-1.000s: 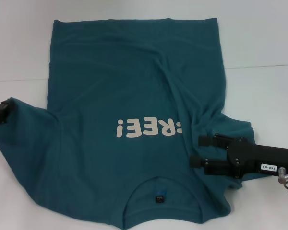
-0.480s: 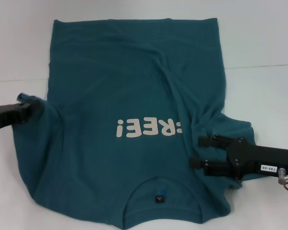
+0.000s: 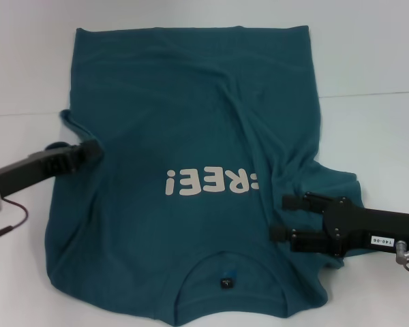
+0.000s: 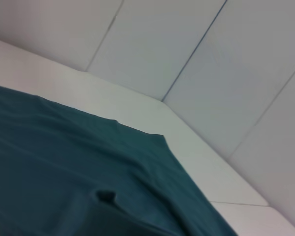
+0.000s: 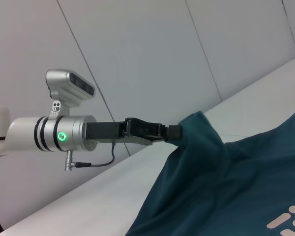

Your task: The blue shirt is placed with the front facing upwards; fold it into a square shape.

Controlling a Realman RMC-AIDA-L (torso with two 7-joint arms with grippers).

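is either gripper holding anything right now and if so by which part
The left gripper is shut on the blue shirt, pinching its left sleeve edge and lifting it. The right gripper is open over the right sleeve, holding nothing.

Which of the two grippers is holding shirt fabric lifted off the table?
The left gripper: it is shut on the blue shirt, with the sleeve pulled up and inward. The right gripper rests open over the other sleeve, gripping nothing.

The shirt [image 3: 191,136] is soft matt cloth, creased, with flat cream print, the desk [image 3: 368,61] smooth matt white, and the left gripper [image 3: 88,151] matt black.
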